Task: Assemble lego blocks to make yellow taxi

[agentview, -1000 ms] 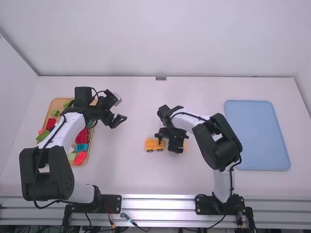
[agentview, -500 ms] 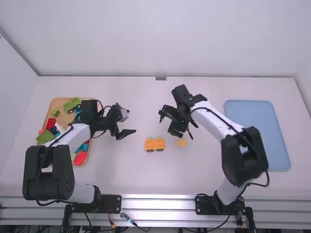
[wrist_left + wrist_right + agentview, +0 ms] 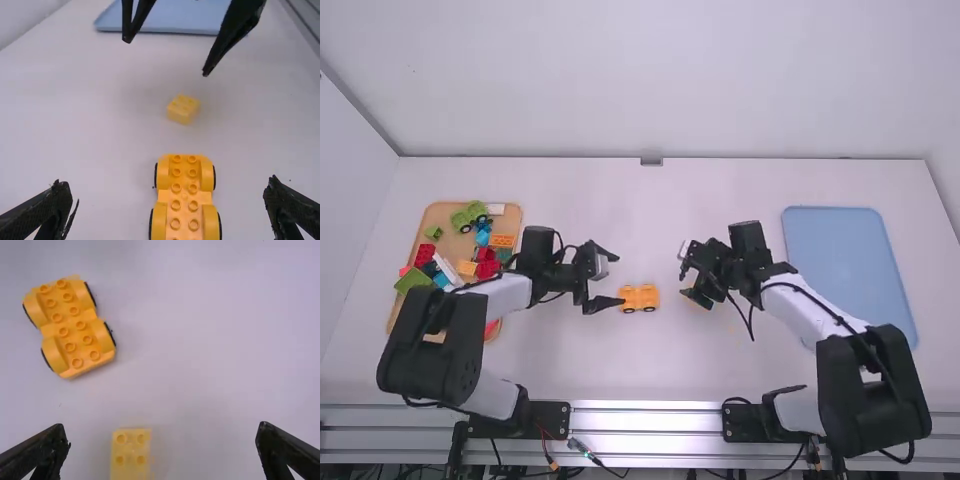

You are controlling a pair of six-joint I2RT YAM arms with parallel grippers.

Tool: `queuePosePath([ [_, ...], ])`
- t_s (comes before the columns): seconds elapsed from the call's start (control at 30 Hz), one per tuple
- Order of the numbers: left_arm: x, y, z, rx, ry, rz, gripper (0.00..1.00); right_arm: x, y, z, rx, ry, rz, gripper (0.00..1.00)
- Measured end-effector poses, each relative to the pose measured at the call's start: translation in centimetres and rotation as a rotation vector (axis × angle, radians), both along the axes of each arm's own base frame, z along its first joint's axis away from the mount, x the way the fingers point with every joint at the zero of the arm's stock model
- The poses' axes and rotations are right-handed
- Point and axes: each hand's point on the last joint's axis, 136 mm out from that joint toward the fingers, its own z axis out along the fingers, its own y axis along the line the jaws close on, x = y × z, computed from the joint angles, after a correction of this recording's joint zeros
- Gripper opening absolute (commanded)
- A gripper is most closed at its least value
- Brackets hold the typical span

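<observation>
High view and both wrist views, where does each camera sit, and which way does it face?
High view: fixed above and behind, facing forward and down at the table; left arm and right arm show.
Left wrist view: on the left wrist, facing the wheeled base, yellow block and blue tray; left gripper near, right gripper farther off.
Right wrist view: on the right wrist, looking down; its own gripper shows.
Both wrist views share the wheeled base and yellow block.

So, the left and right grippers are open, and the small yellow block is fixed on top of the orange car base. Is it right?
Not fully: the left wrist view shows the small yellow block on the table, apart from the orange car base. The left gripper and right gripper are open.
</observation>
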Motion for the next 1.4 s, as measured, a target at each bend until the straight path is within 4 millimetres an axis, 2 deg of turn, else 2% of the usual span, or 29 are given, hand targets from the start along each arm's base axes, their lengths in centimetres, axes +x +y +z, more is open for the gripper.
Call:
queuePosePath([
  [0.23,0.4,-1.1,-3.2,-0.004,0.019,-0.032,0.99,-1.1,0.2,-1.2,0.044,-0.013,0.023,0.99],
  [0.3,0.3,-1.6,-4.5,-0.003,0.033,-0.046,0.99,-1.2,0.3,-1.4,0.058,-0.044,0.029,0.99],
  [0.37,0.2,-1.7,-5.0,-0.002,0.04,-0.051,0.99,-1.0,0.2,-1.6,0.07,-0.067,0.026,0.99],
  [0.47,0.0,-1.8,-5.4,0.002,0.055,-0.052,0.99,-0.8,-0.3,-2.7,0.096,-0.085,0.015,0.99],
  [0.6,-0.1,-1.7,-5.7,0.011,0.072,-0.046,0.99,-1.5,-1.5,-4.8,0.141,-0.041,0.007,0.99],
  [0.8,-0.2,-1.7,-5.8,0.012,0.079,-0.046,0.99,-1.9,-3.0,-6.4,0.237,0.053,-0.014,0.99],
  [0.97,-0.2,-1.7,-5.8,0.012,0.079,-0.046,0.99,-1.0,-3.0,-7.0,0.286,0.093,-0.005,0.97],
  [1.03,-0.2,-1.7,-5.8,0.012,0.079,-0.046,0.99,-0.7,-2.9,-7.1,0.294,0.094,0.0,0.93],
  [1.1,-0.2,-1.7,-5.7,0.01,0.084,-0.042,0.99,-0.7,-2.5,-7.5,0.304,0.113,0.015,0.83],
  [1.13,-0.2,-1.7,-5.7,0.01,0.084,-0.042,0.99,-0.7,-2.5,-7.5,0.304,0.113,0.015,0.83],
  [1.17,-0.1,-1.7,-5.7,0.007,0.086,-0.037,0.99,-0.7,-2.3,-7.7,0.307,0.123,0.021,0.73],
  [1.2,0.0,-1.7,-5.7,0.007,0.087,-0.034,0.99,-0.8,-2.2,-7.8,0.309,0.128,0.022,0.68],
  [1.23,0.0,-1.7,-5.6,0.007,0.088,-0.032,0.99,-0.8,-2.2,-7.9,0.31,0.128,0.024,0.67],
  [1.3,0.0,-1.7,-5.7,0.005,0.099,-0.027,0.99,-0.9,-2.1,-7.9,0.314,0.132,0.027,0.53],
  [1.4,0.0,-1.7,-5.7,0.004,0.105,-0.025,0.99,-0.9,-2.1,-7.9,0.316,0.135,0.026,0.44],
])
